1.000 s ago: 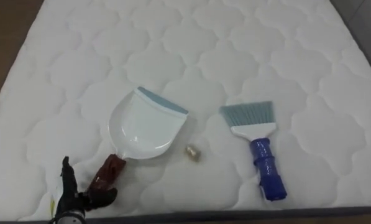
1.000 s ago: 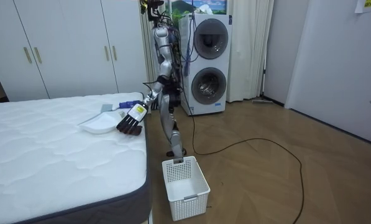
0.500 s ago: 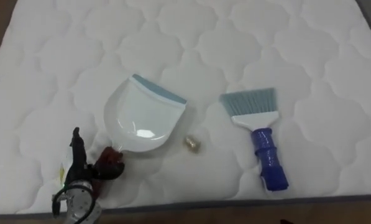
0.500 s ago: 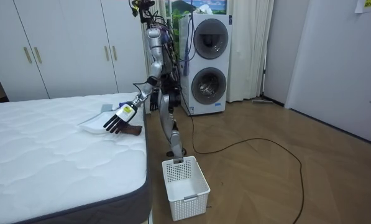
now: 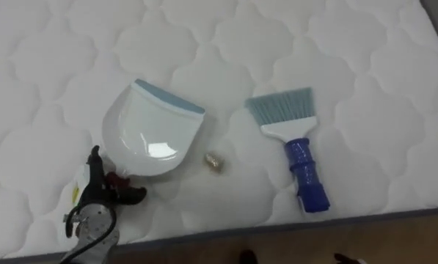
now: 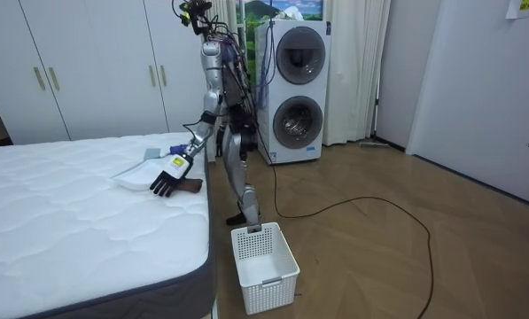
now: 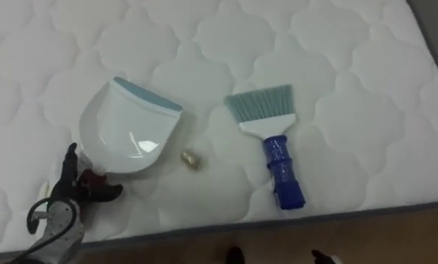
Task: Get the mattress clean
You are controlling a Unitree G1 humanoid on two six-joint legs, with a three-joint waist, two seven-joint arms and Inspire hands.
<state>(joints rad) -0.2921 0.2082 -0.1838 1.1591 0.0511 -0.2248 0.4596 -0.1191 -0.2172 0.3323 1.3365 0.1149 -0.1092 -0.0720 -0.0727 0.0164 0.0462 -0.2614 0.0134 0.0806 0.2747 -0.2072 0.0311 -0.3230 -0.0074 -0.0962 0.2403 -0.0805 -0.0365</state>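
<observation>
Left hand (image 5: 100,196) is at the near edge of the bed, low left in the eye views, right on the dustpan's dark red handle (image 5: 118,180). One finger points straight up the mattress and the thumb sticks out across the handle end. The room view shows the fingers spread and extended, so the hand is wide, not wrapped. Can't tell whether it actually touches the handle.

The dustpan (image 5: 154,132) is white with a pale blue lip. It lies flat just beyond the hand, with the lip facing away from the robot and to its right.

A small golden-brown scrap (image 5: 214,160) sits on the mattress just right of the pan body, apart from it, between pan and brush.

The brush (image 5: 296,147) is further right, well apart from the hand. Its blue handle points toward the bed edge, and the pale teal bristles fan out away from the robot. It lies flat and nothing touches it.

The white quilted mattress (image 5: 351,66) runs on beyond all of that.

In the room view the robot stands on the wood floor at the side of the bed, left arm stretched down over the mattress. A white plastic basket (image 6: 264,266) is on the floor by the bed's corner, nearer the camera than the robot. Two stacked washing machines (image 6: 296,89) are behind the robot, and white wardrobe doors (image 6: 87,62) are on the far wall at the room view's left.
</observation>
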